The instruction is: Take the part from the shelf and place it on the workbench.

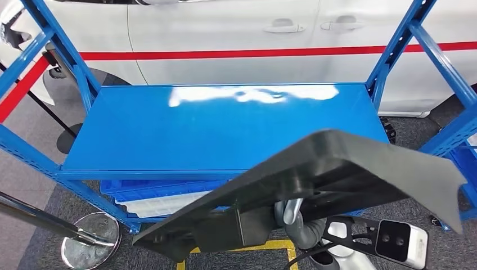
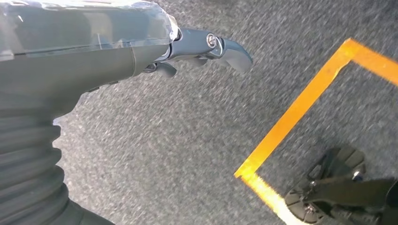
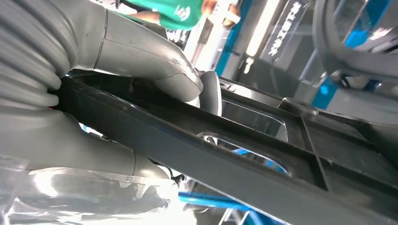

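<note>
Right hand grips the part, a long black panel, from beneath; thumb and fingers clamp its ribbed edge. Part is held tilted in the air, in front of and partly over the blue shelf. Left hand hangs over grey carpet, fingers loosely extended, holding nothing.

Right hand: grey, with a ribbed wrist cover, clamped on the edge of the part.
Thumb: thick, grey, lying across one face of the part.
Part: long dark plastic panel (ribbed, with moulded recesses) running diagonally away from the hand.
Background: blurred blue frame pieces; a person's green top at the far edge.
</note>
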{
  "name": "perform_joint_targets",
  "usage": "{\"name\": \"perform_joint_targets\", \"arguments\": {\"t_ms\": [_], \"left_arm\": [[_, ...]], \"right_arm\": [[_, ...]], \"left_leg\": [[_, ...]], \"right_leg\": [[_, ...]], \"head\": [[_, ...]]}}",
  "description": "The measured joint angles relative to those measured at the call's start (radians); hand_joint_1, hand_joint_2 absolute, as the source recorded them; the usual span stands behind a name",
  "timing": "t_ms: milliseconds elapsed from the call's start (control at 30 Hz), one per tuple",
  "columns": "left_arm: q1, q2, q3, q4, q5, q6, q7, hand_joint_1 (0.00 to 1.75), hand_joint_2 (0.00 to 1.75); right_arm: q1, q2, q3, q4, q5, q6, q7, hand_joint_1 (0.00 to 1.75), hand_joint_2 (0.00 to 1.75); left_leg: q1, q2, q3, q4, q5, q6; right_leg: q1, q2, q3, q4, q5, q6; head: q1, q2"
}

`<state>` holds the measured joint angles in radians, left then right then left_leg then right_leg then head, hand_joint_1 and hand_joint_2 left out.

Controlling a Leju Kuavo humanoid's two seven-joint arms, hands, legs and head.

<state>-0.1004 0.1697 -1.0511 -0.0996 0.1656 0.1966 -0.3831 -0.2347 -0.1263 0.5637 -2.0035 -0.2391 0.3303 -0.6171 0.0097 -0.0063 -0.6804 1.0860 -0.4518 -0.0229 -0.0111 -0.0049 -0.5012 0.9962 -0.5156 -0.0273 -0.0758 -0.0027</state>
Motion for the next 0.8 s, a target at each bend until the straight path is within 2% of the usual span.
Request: {"name": "perform_joint_targets", "arguments": {"t_ms": [67, 100, 133, 167, 200, 233, 300, 333, 367, 433, 467, 500, 567, 600, 633, 667, 700, 733, 800], "left_arm": [[0.001, 0.0, 0.0, 0.0, 0.0, 0.003, 0.005, 0.0, 1.75], [0.002, 0.0, 0.0, 0.0, 0.0, 0.004, 0.007, 0.0, 1.75], [0.002, 0.0, -0.001, 0.0, 0.0, 0.005, 0.009, 0.0, 1.75], [0.002, 0.0, -0.001, 0.0, 0.0, 0.006, 0.011, 0.0, 1.75], [0.002, 0.0, -0.001, 0.0, 0.0, 0.006, 0.012, 0.0, 1.75], [0.002, 0.0, -0.002, 0.0, 0.0, 0.006, 0.013, 0.0, 1.75], [0.0, 0.0, -0.002, 0.001, 0.0, 0.008, 0.015, 0.0, 1.75], [0.0, -0.001, -0.002, 0.001, 0.0, 0.009, 0.015, 0.0, 1.75], [0.0, -0.001, -0.003, 0.002, 0.0, 0.011, 0.015, 0.0, 1.75], [0.001, -0.005, -0.005, 0.002, 0.0, 0.013, 0.016, 0.0, 1.75], [0.002, -0.008, -0.005, 0.002, 0.0, 0.014, 0.016, 0.0, 1.75], [0.002, -0.011, -0.005, 0.002, 0.0, 0.015, 0.015, 0.0, 1.75], [0.002, -0.017, -0.005, 0.002, 0.0, 0.018, 0.012, 0.0, 1.75], [0.002, -0.02, -0.004, 0.002, 0.0, 0.019, 0.009, 0.0, 1.75], [0.003, -0.023, -0.004, 0.002, 0.0, 0.021, 0.005, 0.0, 1.75], [0.003, -0.026, -0.002, 0.002, 0.0, 0.022, 0.002, 0.0, 1.75], [0.003, -0.028, 0.0, 0.002, 0.0, 0.023, -0.002, 0.0, 1.75], [0.004, -0.031, 0.002, 0.002, 0.0, 0.024, -0.006, 0.0, 1.75], [0.005, -0.034, 0.004, 0.002, 0.0, 0.025, -0.014, 0.0, 1.75]], "right_arm": [[0.002, 0.0, -0.004, -0.011, 0.007, 0.008, -0.002, 1.75, 1.75], [0.003, -0.001, -0.006, -0.014, 0.01, 0.011, -0.003, 1.75, 1.75], [0.004, -0.001, -0.008, -0.015, 0.012, 0.014, -0.004, 1.75, 1.75], [0.006, -0.002, -0.01, -0.017, 0.014, 0.017, -0.004, 1.75, 1.75], [0.006, -0.004, -0.012, -0.019, 0.013, 0.019, -0.005, 1.75, 1.75], [0.007, -0.006, -0.015, -0.021, 0.01, 0.021, -0.005, 1.75, 1.75], [0.005, -0.014, -0.027, -0.024, 0.0, 0.03, -0.006, 1.75, 1.75], [0.005, -0.021, -0.036, -0.025, -0.008, 0.041, -0.006, 1.75, 1.75], [0.004, -0.029, -0.047, -0.026, -0.016, 0.054, -0.006, 1.75, 1.75], [0.004, -0.047, -0.071, -0.025, -0.036, 0.082, -0.006, 1.75, 1.75], [0.004, -0.055, -0.083, -0.025, -0.044, 0.094, -0.006, 1.75, 1.75], [0.004, -0.062, -0.092, -0.024, -0.052, 0.102, -0.006, 1.75, 1.75], [0.0, -0.075, -0.102, -0.017, -0.068, 0.109, -0.006, 1.75, 1.75], [-0.005, -0.082, -0.104, -0.01, -0.079, 0.109, -0.006, 1.75, 1.75], [-0.012, -0.089, -0.104, -0.001, -0.091, 0.109, -0.006, 1.75, 1.75], [-0.021, -0.096, -0.104, 0.008, -0.104, 0.109, -0.006, 1.75, 1.75], [-0.03, -0.103, -0.105, 0.016, -0.116, 0.109, -0.006, 1.75, 1.75], [-0.039, -0.11, -0.105, 0.023, -0.126, 0.109, -0.006, 1.75, 1.75], [-0.054, -0.119, -0.107, 0.031, -0.139, 0.108, -0.006, 1.75, 1.75]], "left_leg": [[0.002, 0.001, -0.035, 0.127, -0.086, -0.003], [0.002, 0.001, -0.046, 0.187, -0.103, -0.004], [0.002, 0.001, -0.048, 0.225, -0.098, -0.005], [0.002, 0.001, -0.033, 0.228, -0.077, -0.003], [0.001, 0.001, 0.004, 0.187, -0.049, 0.001], [0.0, 0.0, 0.053, 0.118, -0.032, 0.007], [-0.004, 0.0, 0.147, -0.023, -0.031, 0.019], [-0.007, -0.001, 0.169, -0.061, -0.039, 0.023], [-0.01, -0.001, 0.175, -0.076, -0.043, 0.024], [-0.006, 0.001, 0.166, -0.088, -0.032, 0.032], [-0.004, 0.003, 0.158, -0.093, -0.024, 0.038], [-0.001, 0.005, 0.148, -0.096, -0.013, 0.045], [-0.001, 0.007, 0.124, -0.095, 0.006, 0.051], [-0.001, 0.008, 0.111, -0.093, 0.015, 0.05], [-0.001, 0.008, 0.097, -0.091, 0.024, 0.049], [0.0, 0.009, 0.082, -0.087, 0.032, 0.047], [0.001, 0.009, 0.067, -0.082, 0.04, 0.045], [0.002, 0.009, 0.054, -0.076, 0.047, 0.041], [0.0, 0.007, 0.034, -0.064, 0.06, 0.031]], "right_leg": [[0.004, -0.002, -0.02, 0.0, 0.015, -0.01], [0.007, -0.003, -0.029, 0.001, 0.023, -0.011], [0.009, -0.004, -0.038, 0.003, 0.031, -0.011], [0.012, -0.004, -0.048, 0.005, 0.038, -0.011], [0.014, -0.004, -0.056, 0.008, 0.045, -0.01], [0.015, -0.004, -0.063, 0.011, 0.05, -0.008], [0.019, -0.004, -0.074, 0.018, 0.057, -0.001], [0.019, -0.004, -0.078, 0.02, 0.061, 0.004], [0.019, -0.005, -0.082, 0.021, 0.066, 0.011], [0.018, -0.004, -0.091, 0.027, 0.065, 0.024], [0.018, -0.002, -0.101, 0.043, 0.045, 0.03], [0.016, 0.0, -0.114, 0.077, 0.009, 0.037], [0.01, 0.002, -0.151, 0.192, -0.082, 0.047], [0.007, 0.002, -0.165, 0.251, -0.11, 0.052], [0.003, 0.002, -0.169, 0.289, -0.115, 0.057], [-0.001, 0.002, -0.157, 0.296, -0.099, 0.061], [-0.005, 0.002, -0.128, 0.266, -0.067, 0.064], [-0.009, 0.002, -0.081, 0.204, -0.039, 0.066], [-0.01, 0.004, 0.009, 0.067, -0.026, 0.063]], "head": [[0.0, 0.0], [0.0, 0.0], [0.0, 0.0], [0.0, 0.0], [0.0, 0.0], [0.0, 0.0], [0.0, 0.0], [0.0, 0.0], [0.0, 0.0], [0.0, 0.0], [0.0, 0.0], [0.0, 0.0], [0.0, 0.0], [0.0, 0.0], [0.0, 0.0], [0.0, 0.0], [0.0, 0.0], [0.0, 0.0], [0.0, 0.0]]}}
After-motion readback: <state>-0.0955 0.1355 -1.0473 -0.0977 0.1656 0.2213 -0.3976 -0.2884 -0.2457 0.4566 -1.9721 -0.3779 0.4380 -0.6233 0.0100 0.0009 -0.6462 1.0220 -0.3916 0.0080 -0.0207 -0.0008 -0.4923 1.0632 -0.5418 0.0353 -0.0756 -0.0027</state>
